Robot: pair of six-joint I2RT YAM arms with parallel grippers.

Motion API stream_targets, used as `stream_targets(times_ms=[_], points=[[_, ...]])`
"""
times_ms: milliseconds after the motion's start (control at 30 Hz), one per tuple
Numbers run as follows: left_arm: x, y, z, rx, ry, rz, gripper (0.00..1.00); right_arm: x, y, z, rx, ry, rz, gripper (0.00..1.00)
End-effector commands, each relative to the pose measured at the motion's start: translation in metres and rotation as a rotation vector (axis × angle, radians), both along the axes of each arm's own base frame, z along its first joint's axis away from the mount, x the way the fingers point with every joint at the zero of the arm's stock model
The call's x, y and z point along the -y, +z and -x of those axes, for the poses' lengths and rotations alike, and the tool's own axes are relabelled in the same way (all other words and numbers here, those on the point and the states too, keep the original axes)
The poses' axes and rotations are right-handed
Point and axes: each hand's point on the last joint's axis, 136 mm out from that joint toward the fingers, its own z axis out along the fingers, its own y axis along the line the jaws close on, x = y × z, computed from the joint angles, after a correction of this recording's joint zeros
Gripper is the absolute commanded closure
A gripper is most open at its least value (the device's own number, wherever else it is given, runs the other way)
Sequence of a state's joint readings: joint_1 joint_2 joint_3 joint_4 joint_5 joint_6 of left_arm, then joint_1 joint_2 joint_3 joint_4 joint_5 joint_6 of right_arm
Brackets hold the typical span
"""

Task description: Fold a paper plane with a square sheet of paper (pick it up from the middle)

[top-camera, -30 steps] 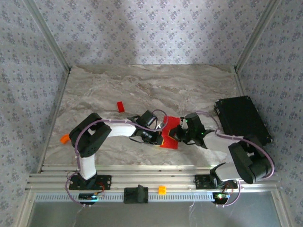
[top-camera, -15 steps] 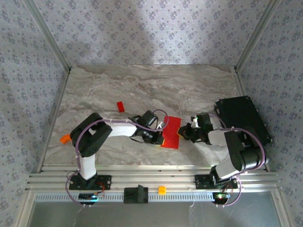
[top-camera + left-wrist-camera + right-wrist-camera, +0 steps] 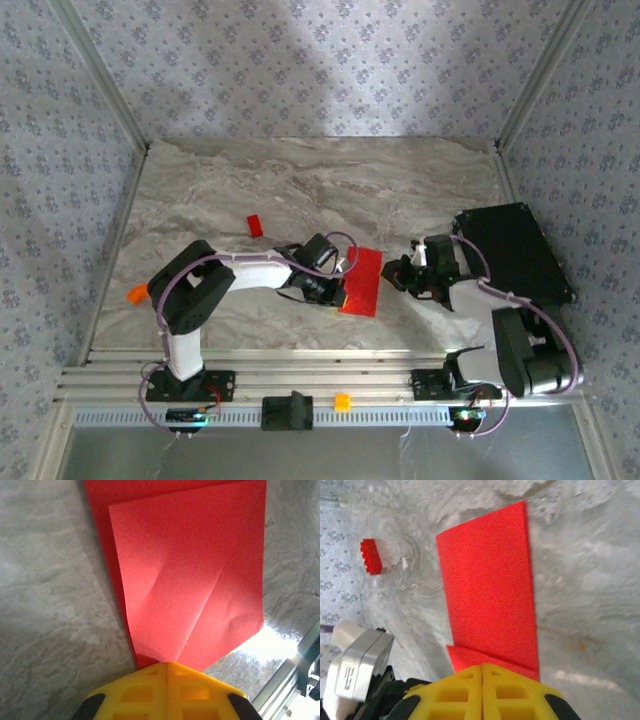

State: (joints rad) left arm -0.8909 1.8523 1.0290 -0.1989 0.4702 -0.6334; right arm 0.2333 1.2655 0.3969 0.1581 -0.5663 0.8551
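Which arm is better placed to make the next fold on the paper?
Left, probably. The left gripper is shut on the paper at its raised flap; the right gripper is slightly open beside the opposite edge, apparently holding nothing.

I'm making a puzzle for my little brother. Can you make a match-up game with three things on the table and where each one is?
Things:
1. red paper
2. small red block
3. black case

Places:
A. at the right edge of the table
B. near the middle, folded over on itself
C. furthest left of the three, lying alone

Pairs: 1-B, 2-C, 3-A
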Motion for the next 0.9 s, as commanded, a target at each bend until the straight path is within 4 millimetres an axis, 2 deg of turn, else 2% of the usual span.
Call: stream_targets(times_ms=[0,133,267,367,567,733,867], points=[[0.008,0.037,-0.014,0.075,0.0,0.009,0.94,0.008,-0.014,0.024,-0.064,-0.024,0.09,0.88],[0.019,0.05,-0.035,0.117,-0.002,0.028,0.92,0.009,-0.022,0.043,-0.094,-0.062,0.123,0.81],[0.019,0.037,-0.049,0.11,-0.008,-0.012,0.93,0.003,-0.024,0.057,-0.112,-0.066,0.126,0.73],[0.02,0.024,-0.047,0.077,-0.025,-0.016,0.94,0.001,-0.027,0.068,-0.145,-0.065,0.147,0.64],[0.019,0.001,-0.039,0.029,-0.043,-0.041,0.96,-0.015,-0.028,0.08,-0.173,-0.019,0.148,0.62],[0.012,-0.014,-0.032,0.006,-0.041,-0.072,0.97,-0.022,-0.029,0.081,-0.178,-0.009,0.163,0.61],[0.008,-0.018,-0.028,0.002,-0.041,-0.08,0.97,-0.029,-0.026,0.077,-0.167,0.006,0.166,0.61]])
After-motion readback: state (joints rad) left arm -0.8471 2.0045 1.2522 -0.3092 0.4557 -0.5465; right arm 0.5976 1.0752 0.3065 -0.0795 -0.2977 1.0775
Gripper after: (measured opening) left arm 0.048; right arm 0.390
